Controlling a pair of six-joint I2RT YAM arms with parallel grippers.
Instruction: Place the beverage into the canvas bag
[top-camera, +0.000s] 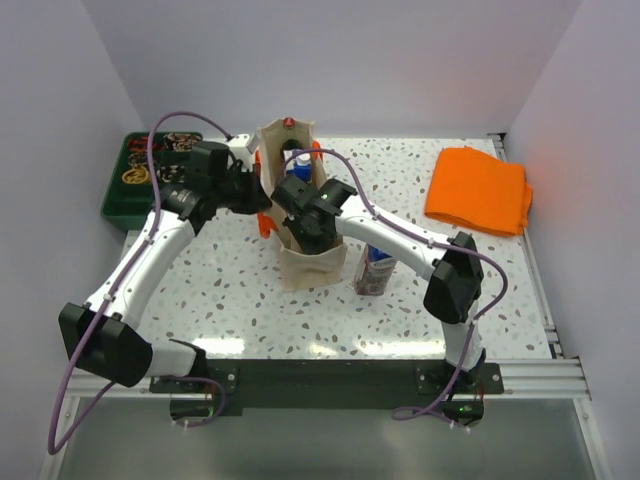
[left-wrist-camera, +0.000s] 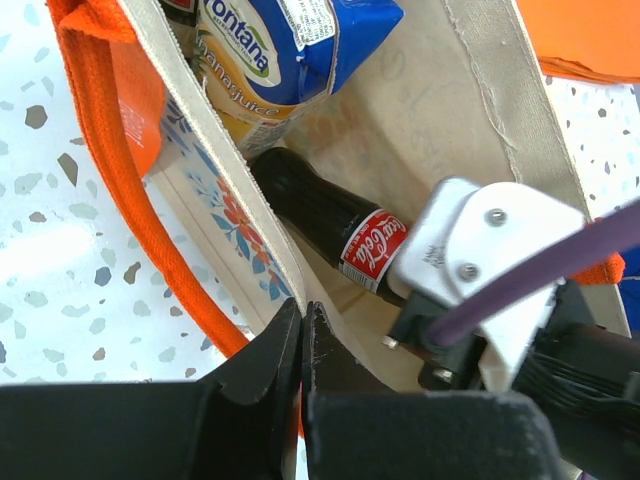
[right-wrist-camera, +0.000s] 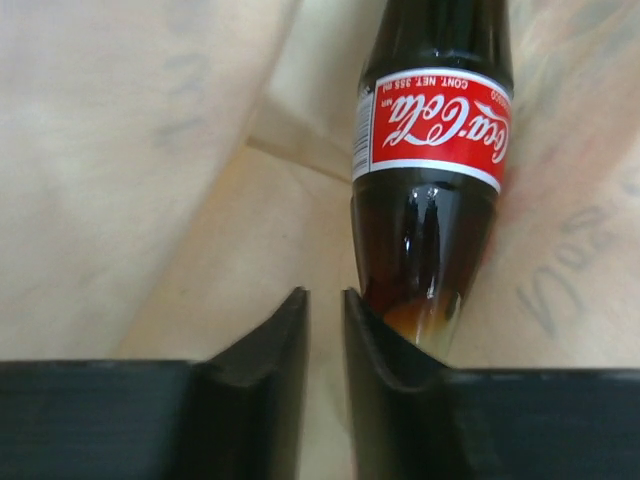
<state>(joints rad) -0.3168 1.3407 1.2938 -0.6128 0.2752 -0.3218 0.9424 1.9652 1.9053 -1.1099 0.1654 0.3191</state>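
Bench (top-camera: 220, 290): white speckled top, 2 arms mounted at its 6 o'clock edge.

Canvas bag (top-camera: 312, 268): beige, orange handles (left-wrist-camera: 105, 170), standing upright at bench centre with its mouth open. Both arms reach in to it, the left from 9 o'clock and the right from 4 o'clock.

Folded orange cloth (top-camera: 478, 190): flat on the bench at 2 o'clock from the bag, well apart from it.

Green tray (top-camera: 118, 200): at 10 o'clock from the bag, at the bench's left edge. Contents too small to tell.

Blue-and-white drink carton (top-camera: 375, 270): upright on the bench at 4 o'clock from the bag, just beside it.

Fontana juice carton (left-wrist-camera: 290, 45): inside the bag, against the floral-printed wall.

Coca-Cola bottle (right-wrist-camera: 432, 150): dark glass, red label, inside the bag. In the left wrist view it lies tilted below the juice carton, neck toward 5 o'clock.

Left gripper (left-wrist-camera: 301, 310): fingers together, clamped on the bag's rim at the left side near the orange handle.

Right gripper (right-wrist-camera: 325, 300): inside the bag. Fingers a narrow gap apart with nothing between them. The bottle's neck sits just at 3 o'clock of the gap, against the outer side of 1 finger.
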